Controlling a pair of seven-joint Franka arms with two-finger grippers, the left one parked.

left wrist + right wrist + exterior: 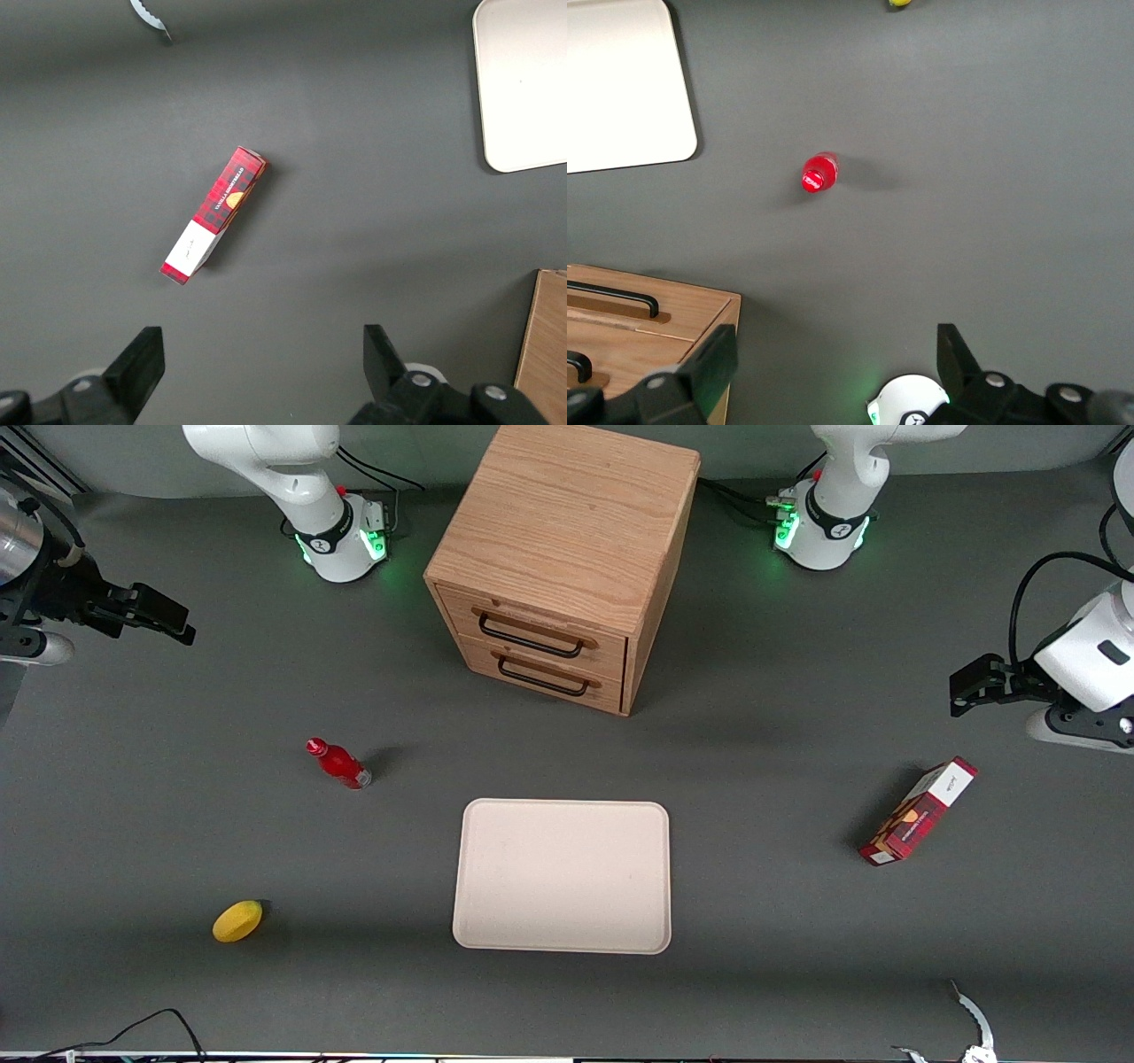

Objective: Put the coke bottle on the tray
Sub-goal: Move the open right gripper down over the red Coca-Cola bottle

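The coke bottle (339, 763), small and red with a red cap, stands upright on the grey table. It is beside the tray, toward the working arm's end. The right wrist view shows it cap-on from above (818, 173). The tray (562, 875) is large, pale beige and bare, nearer the front camera than the cabinet; it also shows in the right wrist view (620, 80) and the left wrist view (523, 80). My right gripper (182, 624) hangs open and empty above the table at the working arm's end, farther from the front camera than the bottle and well apart from it (833, 354).
A wooden two-drawer cabinet (567, 558) stands at the table's middle, drawers shut. A yellow lemon (237, 920) lies nearer the front camera than the bottle. A red-and-white carton box (919, 811) lies toward the parked arm's end.
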